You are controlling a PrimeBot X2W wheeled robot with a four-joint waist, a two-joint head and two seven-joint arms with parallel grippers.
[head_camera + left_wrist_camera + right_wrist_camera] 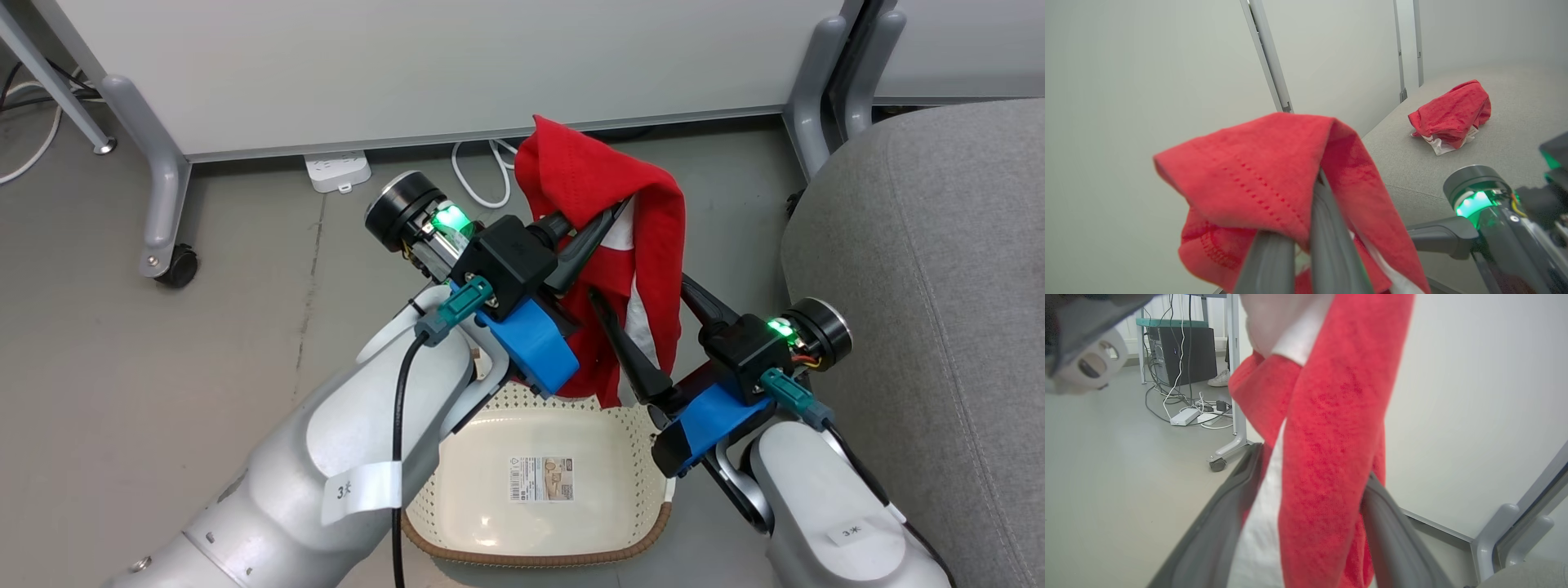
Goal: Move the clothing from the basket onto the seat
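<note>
Head view: the left gripper (606,224) has its jaws pinched tight on the red cloth (653,212) and holds it up above the basket (531,560). The cloth hangs down between the jaws of the right gripper (641,296), which are spread wide and not squeezing it. The basket sits on the floor (163,384) with a paper label (541,478) inside. The grey seat (922,269) is close by on the right.

Left wrist view: the red cloth is draped over the pinched jaws. The other red cloth (1451,112) lies bunched up on the seat.

Right wrist view: the red cloth hangs between the wide-apart jaws.
</note>
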